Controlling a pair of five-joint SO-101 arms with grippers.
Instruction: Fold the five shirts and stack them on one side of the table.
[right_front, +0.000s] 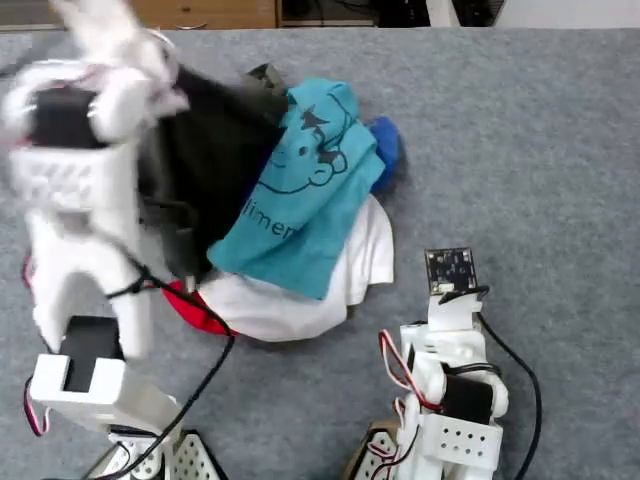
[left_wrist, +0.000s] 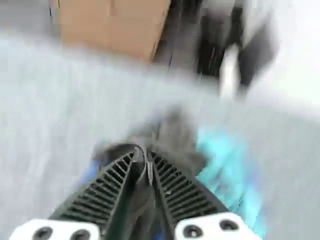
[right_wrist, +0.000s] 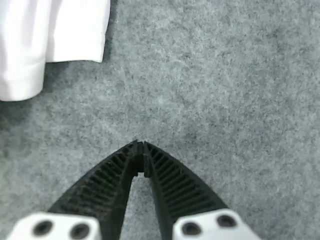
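Observation:
A heap of shirts lies at the table's middle left. A teal shirt (right_front: 305, 200) with a printed face is on top, over a white shirt (right_front: 300, 295), a red shirt (right_front: 195, 308) and a blue shirt (right_front: 385, 150). A black shirt (right_front: 210, 160) is drawn up off the heap's left side. My left gripper (left_wrist: 145, 159) is shut on this black shirt (left_wrist: 172, 132), with teal cloth (left_wrist: 225, 172) below it. The left arm (right_front: 80, 170) stands raised over the heap's left edge. My right gripper (right_wrist: 140, 150) is shut on nothing, low over bare table, a little away from the white shirt's hem (right_wrist: 50, 35).
The grey felt table (right_front: 520, 150) has open room across its right half. The right arm (right_front: 450, 370) sits folded at the front right. A wooden cabinet (right_front: 210, 12) stands beyond the far edge. Cables trail at the front by both arm bases.

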